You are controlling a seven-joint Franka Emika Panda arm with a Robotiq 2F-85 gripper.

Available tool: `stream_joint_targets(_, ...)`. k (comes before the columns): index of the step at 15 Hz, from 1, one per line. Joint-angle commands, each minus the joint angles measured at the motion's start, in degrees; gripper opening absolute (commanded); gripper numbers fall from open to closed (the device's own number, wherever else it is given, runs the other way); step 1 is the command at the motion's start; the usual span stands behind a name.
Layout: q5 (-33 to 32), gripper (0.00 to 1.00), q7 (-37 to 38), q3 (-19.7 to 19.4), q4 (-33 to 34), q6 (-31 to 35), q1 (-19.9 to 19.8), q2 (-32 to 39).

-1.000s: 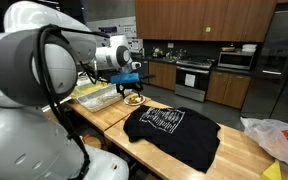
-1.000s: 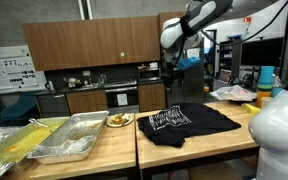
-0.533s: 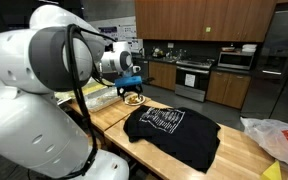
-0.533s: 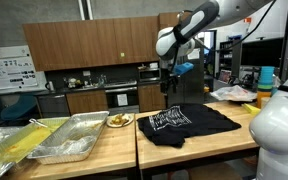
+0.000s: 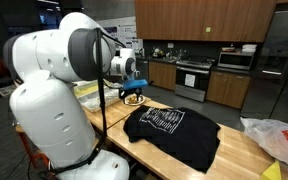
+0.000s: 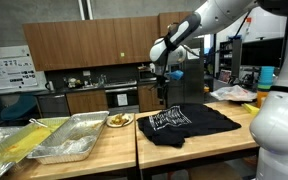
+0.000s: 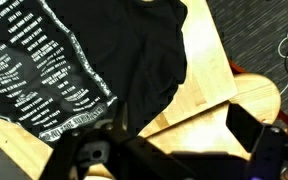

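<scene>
A black T-shirt (image 5: 174, 130) (image 6: 184, 122) with white printed text lies spread flat on the wooden table (image 5: 234, 155). My gripper (image 5: 134, 88) (image 6: 163, 95) hangs in the air over the shirt's edge, on the side nearest a plate of food. In the wrist view the shirt (image 7: 94, 50) fills the upper left. My gripper (image 7: 169, 140) is open, its dark fingers (image 7: 252, 135) wide apart over bare wood with nothing between them.
A plate of food (image 5: 134, 99) (image 6: 119, 120) sits just beyond the shirt. Metal trays (image 6: 74, 135) lie further along the table. A plastic bag (image 5: 279, 138) rests past the shirt's other side. Kitchen cabinets and a stove (image 5: 194, 78) stand behind.
The arm has swung across and come down from higher up, bringing my gripper lower over the shirt's edge by the plate. The jaws stayed open. The shirt has not moved.
</scene>
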Motion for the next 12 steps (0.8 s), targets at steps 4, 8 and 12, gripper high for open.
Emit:
stream_joint_targets(4,0.25,1.00,-7.80,0.23,6.46,-2.41,-0.49,8.64)
stream_joint_targets(8,-0.23,1.00,-13.01,0.53,9.11,-4.69,-1.43,13.32)
stream_joint_targets(12,-1.76,1.00,-16.96,1.14,11.36,-6.31,-2.08,16.78)
